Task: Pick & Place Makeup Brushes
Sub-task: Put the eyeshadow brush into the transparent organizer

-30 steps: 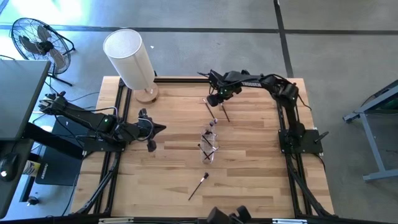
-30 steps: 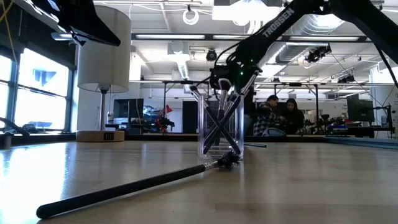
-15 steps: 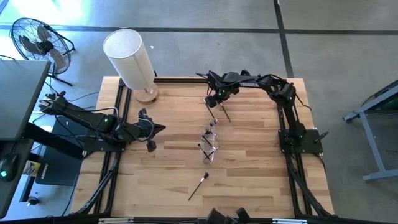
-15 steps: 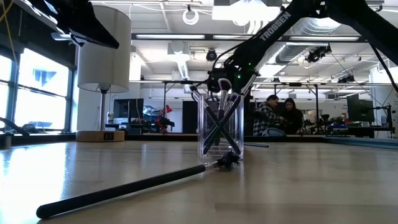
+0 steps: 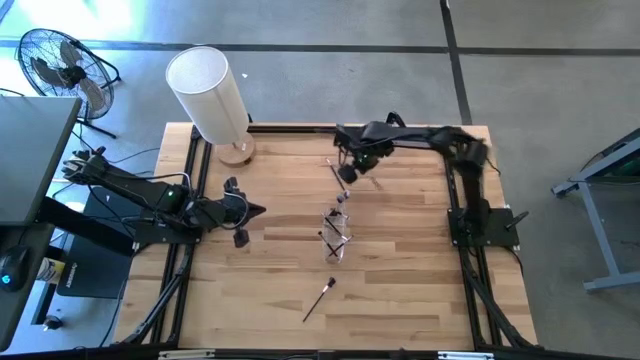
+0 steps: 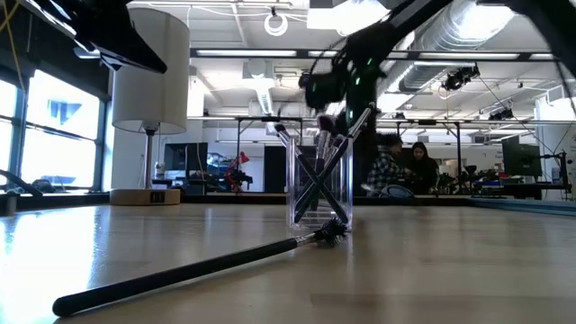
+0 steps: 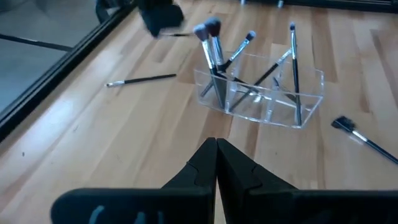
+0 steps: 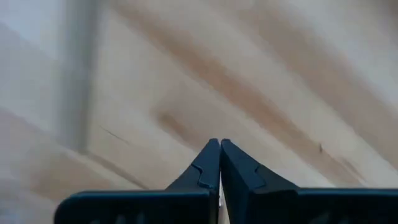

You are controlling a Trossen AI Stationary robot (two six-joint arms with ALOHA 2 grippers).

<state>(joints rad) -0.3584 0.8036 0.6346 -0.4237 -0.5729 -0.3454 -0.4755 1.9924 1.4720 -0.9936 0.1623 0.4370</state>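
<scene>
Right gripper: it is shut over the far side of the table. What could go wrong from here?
1. The right gripper shows only wood past its shut fingers, while a brush lies loose nearby. It may have missed and lift away empty.
2. The brushes in the clear holder lean crossed above its rim. A low approach could knock them.

The right gripper (image 5: 346,172) has closed, apparently on nothing.

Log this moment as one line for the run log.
left gripper shut, waiting left | right gripper shut, far side | brushes in clear holder | loose brush near edge
</scene>
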